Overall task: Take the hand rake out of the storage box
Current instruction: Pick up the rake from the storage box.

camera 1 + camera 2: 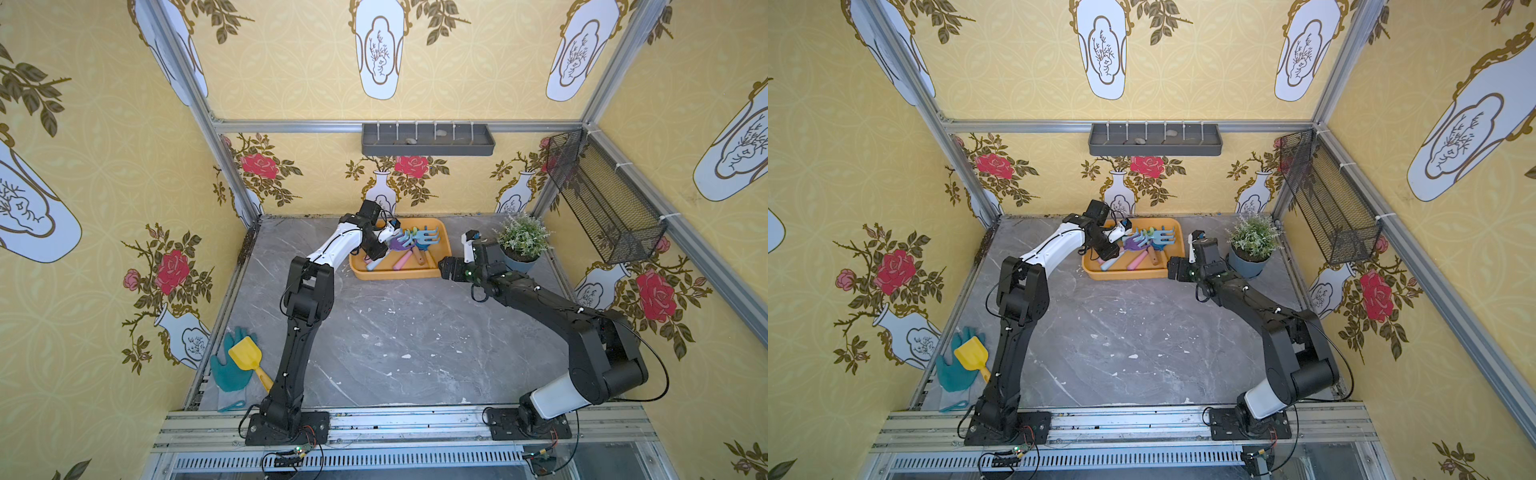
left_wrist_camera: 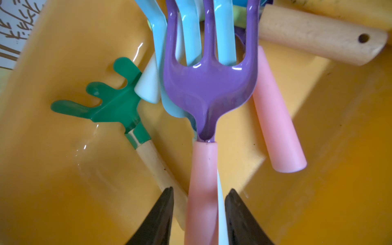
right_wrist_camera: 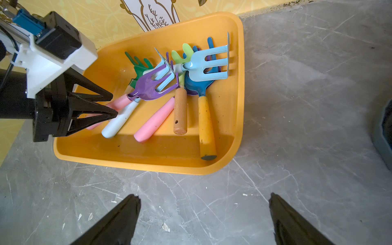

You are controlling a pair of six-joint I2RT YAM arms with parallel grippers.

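At the near left corner of the table (image 1: pixel 395 332) a teal glove (image 1: pixel 226 372) lies flat with a yellow scoop (image 1: pixel 246 353) on top of it. Farther in, the right gripper (image 3: pixel 203 200) hangs low over the bare tabletop, near the right front corner of the storage box (image 1: pixel 395 274). Its fingers are spread wide and hold nothing.

The storage box sits at the far edge of the table, against the back wall, with a heap of small garden tools inside. The left gripper (image 2: pixel 199 194) reaches into its left end, low over the tools. Its fingers (image 2: pixel 163 212) stand partly open on either side of the pink handle of the hand rake (image 2: pixel 207 89) (the one with the purple head). A gap shows beside the handle, so they are not clamped on it.

The hand rake lies in the box, its head over a pale blue rake (image 2: pixel 192 38), with a green rake (image 2: pixel 110 101) just beside it.

Right of the box stands a potted plant (image 1: pixel 521 245). A grey trough (image 1: pixel 428 143) hangs on the back wall and a black wire basket (image 1: pixel 602 199) on the right wall.
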